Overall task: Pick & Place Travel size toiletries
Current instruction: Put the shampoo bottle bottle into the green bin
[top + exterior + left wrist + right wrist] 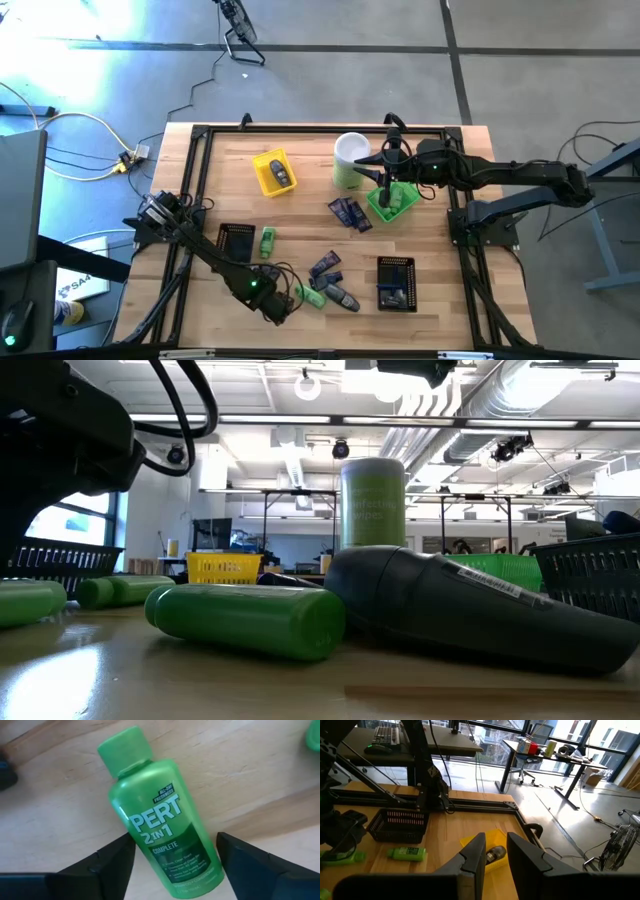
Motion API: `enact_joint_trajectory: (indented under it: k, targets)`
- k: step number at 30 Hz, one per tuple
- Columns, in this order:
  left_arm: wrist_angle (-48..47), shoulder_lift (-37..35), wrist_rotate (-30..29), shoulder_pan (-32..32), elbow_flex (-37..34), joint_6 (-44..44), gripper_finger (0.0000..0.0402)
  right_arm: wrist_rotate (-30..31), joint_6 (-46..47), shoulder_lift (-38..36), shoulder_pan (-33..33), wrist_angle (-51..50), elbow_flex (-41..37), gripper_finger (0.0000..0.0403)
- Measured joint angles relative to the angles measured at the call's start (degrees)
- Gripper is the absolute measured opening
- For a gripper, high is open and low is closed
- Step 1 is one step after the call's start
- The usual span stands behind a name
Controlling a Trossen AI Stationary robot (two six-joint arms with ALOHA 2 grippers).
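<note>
A bright green Pert bottle (150,815) lies flat on its side on the wood table, cap pointing away from my wrist. My left gripper (175,845), near the table's front edge (280,305), points down and is open, one finger on each side of the bottle's lower body. Another green bottle (312,295), a dark grey oval piece (345,298) and navy packets (325,267) lie just to its right. My right gripper (385,180) hovers above the green tray (400,205), its fingers (472,855) a narrow gap apart with nothing between them. My left gripper straddles the bottle's lower body (165,855) from above, fingers across it. One finger (115,862) stands right at the bottle's side; whether it touches I cannot tell. A strip of table shows between the bottle and the other finger (240,857).
A yellow tray (262,165) holding a dark piece and a tall pale-green canister (350,160) stand at the back. Black mesh trays sit at the left (237,240) and right (396,270); a green bottle (267,240) and navy packets (350,213) lie between.
</note>
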Motion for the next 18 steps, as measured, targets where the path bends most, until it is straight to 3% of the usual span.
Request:
enact_joint_trajectory:
  k: [9, 18]
  targets:
    - [-0.27, 0.05, 0.18, 0.00, -0.04, -0.13, 0.0206, 0.00, -0.02, 0.01, 0.00, 0.00, 0.00, 0.0071]
    - [0.79, 0.05, 0.20, 0.00, -0.02, -0.17, 0.0188, 0.00, -0.02, 0.00, 0.00, 0.00, 0.00, 0.0071]
